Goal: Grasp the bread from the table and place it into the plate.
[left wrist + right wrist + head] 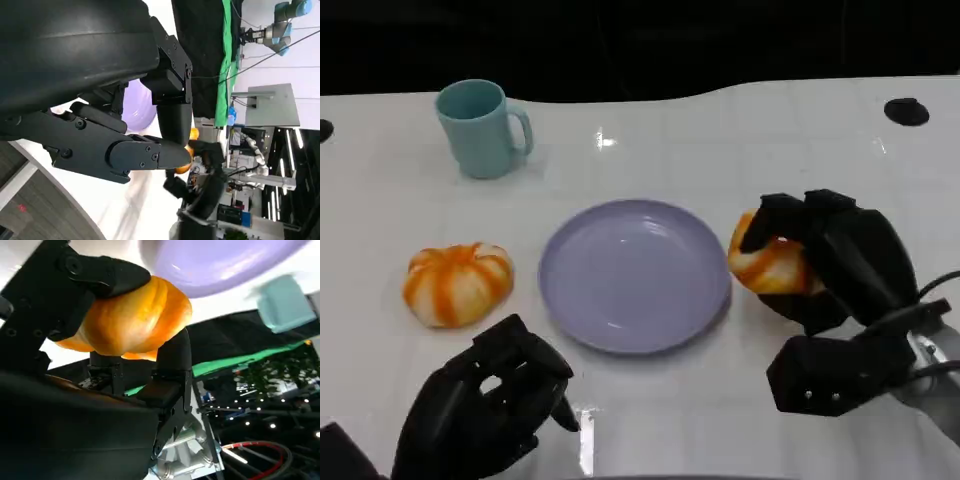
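fingers (772, 215) of the right hand (840, 270) are clamping the bread (772, 265) beside the plate (620, 320); a loosening hold would risk a drop short of it.

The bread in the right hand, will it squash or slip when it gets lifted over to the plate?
The bread looks puffy and lobed, so probably soft and light. The right hand wraps it from both sides, so slipping seems unlikely; its glossy crust might dent.

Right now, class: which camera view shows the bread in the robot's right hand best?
The right wrist view: the bread looms large, black fingers clamped across it. The head view shows it half hidden inside the right hand, beside the plate. The left wrist view catches only an orange sliver.
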`<act>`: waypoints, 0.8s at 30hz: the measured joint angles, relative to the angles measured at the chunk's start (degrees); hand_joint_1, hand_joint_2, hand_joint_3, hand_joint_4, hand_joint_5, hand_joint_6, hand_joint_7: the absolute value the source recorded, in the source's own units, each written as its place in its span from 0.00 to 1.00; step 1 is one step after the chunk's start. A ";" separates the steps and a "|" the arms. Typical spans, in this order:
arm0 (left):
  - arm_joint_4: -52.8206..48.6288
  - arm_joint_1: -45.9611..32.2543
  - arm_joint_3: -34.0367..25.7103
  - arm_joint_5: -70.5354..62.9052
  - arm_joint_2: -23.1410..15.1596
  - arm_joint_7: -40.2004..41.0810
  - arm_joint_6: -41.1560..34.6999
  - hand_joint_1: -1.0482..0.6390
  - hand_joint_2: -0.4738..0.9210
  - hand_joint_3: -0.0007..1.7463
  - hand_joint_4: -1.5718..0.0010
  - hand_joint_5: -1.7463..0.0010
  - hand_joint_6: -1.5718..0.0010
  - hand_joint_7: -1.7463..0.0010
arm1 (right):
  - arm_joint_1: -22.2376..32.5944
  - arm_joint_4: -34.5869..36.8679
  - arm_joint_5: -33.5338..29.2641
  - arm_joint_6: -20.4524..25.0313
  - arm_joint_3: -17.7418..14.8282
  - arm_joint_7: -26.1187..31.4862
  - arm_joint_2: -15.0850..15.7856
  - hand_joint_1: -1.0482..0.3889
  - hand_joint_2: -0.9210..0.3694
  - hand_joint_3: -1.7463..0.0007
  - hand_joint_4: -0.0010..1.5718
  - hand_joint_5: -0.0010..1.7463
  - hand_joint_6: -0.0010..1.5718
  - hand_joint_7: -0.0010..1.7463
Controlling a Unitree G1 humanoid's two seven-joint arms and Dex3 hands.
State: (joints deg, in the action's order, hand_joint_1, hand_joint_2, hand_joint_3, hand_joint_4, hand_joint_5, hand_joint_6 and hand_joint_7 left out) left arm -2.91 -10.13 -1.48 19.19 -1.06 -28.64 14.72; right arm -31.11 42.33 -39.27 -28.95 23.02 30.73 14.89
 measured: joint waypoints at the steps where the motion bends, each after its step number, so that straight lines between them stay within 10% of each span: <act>1: 0.00 0.00 0.01 0.00 0.03 0.00 0.00 0.32 1.00 0.21 0.62 0.00 0.66 0.17 | -0.23 -0.57 0.81 0.00 -0.29 -1.04 -0.50 0.65 0.53 0.15 0.63 1.00 0.49 0.97; 24: 0.26 -0.22 0.71 -0.10 0.32 0.53 -0.42 0.31 1.00 0.20 0.62 0.00 0.66 0.17 | -12.43 12.01 4.63 -1.41 2.63 -11.28 -13.73 0.63 0.52 0.18 0.60 1.00 0.48 0.95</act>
State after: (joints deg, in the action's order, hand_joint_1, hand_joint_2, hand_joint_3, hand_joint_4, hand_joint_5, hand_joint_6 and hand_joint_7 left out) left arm -2.65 -10.34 -0.77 19.08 -0.74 -28.11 14.31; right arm -43.54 54.35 -34.65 -30.36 25.65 19.44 1.16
